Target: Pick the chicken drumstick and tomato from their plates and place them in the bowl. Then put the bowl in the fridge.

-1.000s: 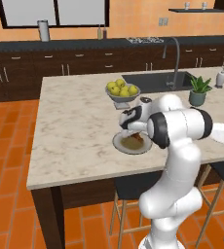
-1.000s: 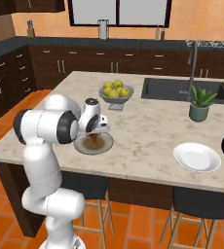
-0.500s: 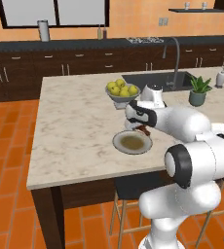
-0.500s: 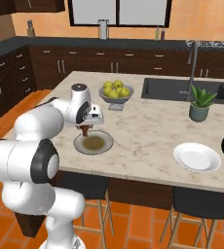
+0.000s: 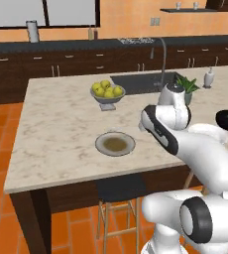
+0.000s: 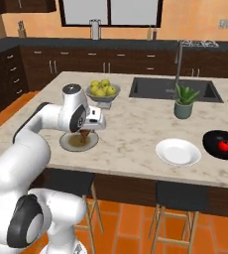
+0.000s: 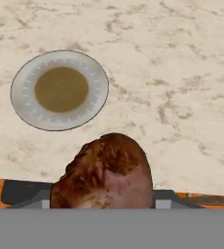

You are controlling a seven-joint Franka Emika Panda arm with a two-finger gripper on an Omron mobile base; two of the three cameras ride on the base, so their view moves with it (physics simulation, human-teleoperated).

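Now we carry the chicken drumstick (image 7: 104, 172) off its plate: the jaws are pinching it, and in the hand view its browned bulk sits at 6 o'clock, right up against the camera. A second ago the gripper (image 6: 87, 131) was down on the grey-beige plate (image 5: 115, 144); half a second ago it had lifted the meat just above the rim; at this moment the plate lies bare, only its brownish centre showing, at 10 o'clock in the hand view. The arm has swung back over the tabletop (image 5: 61, 124), and in the right base view the drumstick hangs under the hand, just above the plate's near side.

We judge the first pick done and the carry begun. The tomato (image 6: 226, 146) already sits in the black bowl (image 6: 222, 145) at 3 o'clock of the right base view, well apart from the hand, with the white plate (image 6: 178, 152) lying empty between (so one item is in, one is on its way). The fruit bowl (image 5: 107, 94) of yellow-green fruits stands beyond the grey-beige plate and is no part of this.

What we need next is a long sideways traverse to the black bowl, passing over the white plate, then the release. The fridge comes after.
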